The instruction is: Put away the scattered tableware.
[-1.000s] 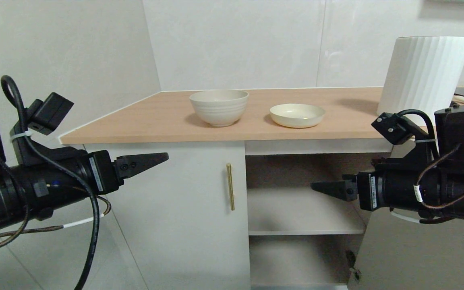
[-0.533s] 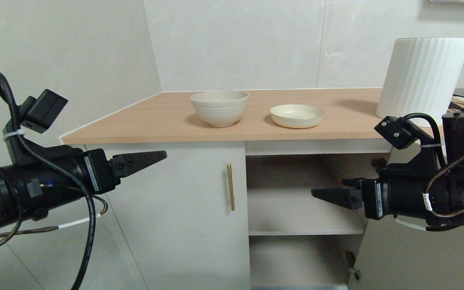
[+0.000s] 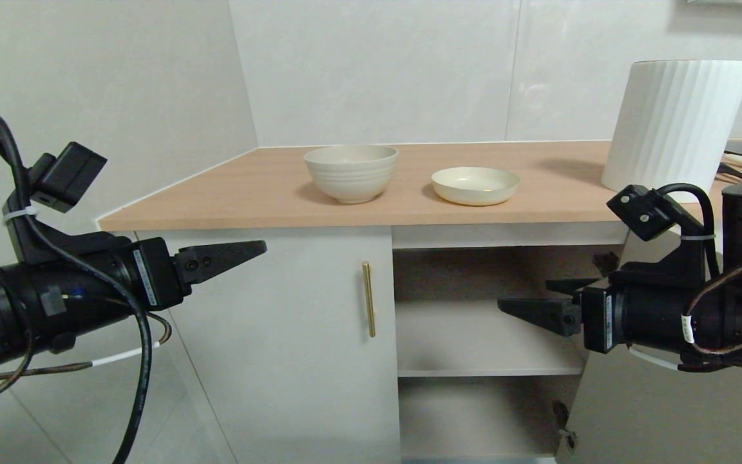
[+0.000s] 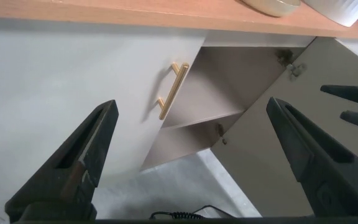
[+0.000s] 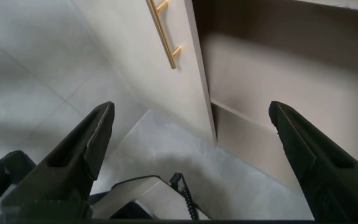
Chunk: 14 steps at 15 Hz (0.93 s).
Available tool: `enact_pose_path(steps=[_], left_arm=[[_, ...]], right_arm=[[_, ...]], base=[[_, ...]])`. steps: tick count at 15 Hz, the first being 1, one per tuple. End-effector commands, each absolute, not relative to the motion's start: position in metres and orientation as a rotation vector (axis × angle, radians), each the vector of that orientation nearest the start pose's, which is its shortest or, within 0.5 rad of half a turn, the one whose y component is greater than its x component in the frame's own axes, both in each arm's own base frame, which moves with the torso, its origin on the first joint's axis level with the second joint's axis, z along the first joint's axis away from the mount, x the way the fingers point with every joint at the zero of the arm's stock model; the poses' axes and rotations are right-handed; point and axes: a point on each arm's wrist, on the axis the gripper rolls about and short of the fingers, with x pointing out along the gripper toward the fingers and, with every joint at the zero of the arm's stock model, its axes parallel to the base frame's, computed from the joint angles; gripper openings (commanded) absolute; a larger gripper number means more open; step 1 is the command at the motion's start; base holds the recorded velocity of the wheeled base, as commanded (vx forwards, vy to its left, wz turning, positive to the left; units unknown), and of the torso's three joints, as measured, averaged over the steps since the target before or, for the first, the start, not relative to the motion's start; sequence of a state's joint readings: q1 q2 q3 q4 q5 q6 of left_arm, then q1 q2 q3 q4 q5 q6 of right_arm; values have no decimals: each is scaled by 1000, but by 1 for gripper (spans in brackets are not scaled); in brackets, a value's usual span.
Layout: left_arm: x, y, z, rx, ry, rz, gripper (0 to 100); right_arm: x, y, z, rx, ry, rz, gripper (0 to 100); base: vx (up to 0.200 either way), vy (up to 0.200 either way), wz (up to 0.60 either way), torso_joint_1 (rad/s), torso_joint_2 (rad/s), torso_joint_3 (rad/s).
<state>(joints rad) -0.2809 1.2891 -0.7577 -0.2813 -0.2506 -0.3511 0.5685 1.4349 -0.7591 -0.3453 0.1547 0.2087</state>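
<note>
Approach step, I judge: left gripper and right gripper gape empty; next, right gripper must rise toward plate at eleven o'clock.

Bare cupboard shelf beside closed door

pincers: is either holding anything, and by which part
Nothing is held: the left pincer and right pincer are open and empty, while bowl and dish sit on the countertop.
</note>
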Motion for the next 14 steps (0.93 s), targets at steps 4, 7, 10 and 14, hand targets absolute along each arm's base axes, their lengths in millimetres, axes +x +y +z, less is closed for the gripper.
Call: enact_pose_path(steps=[4,7,10,14], left_arm=[[196,-62,238,-337,351,-478,100],[199,-63,235,-337,363,-475,100],[201,-64,233,-336,374,-473,100],[203,-64,232,-336,380,-474,100]], right_arm=[[201,133,211,126,412,677,100],[204,134,209,124,421,674,100],[205,135,207,117,428,674,100],[208,136,204,115,438,669,100]], base=[[0,0,0,37,-184,-153],[0,0,0,132,-398,-286],[0,0,0,165,-492,-290],[0,0,0,188,-464,-287]])
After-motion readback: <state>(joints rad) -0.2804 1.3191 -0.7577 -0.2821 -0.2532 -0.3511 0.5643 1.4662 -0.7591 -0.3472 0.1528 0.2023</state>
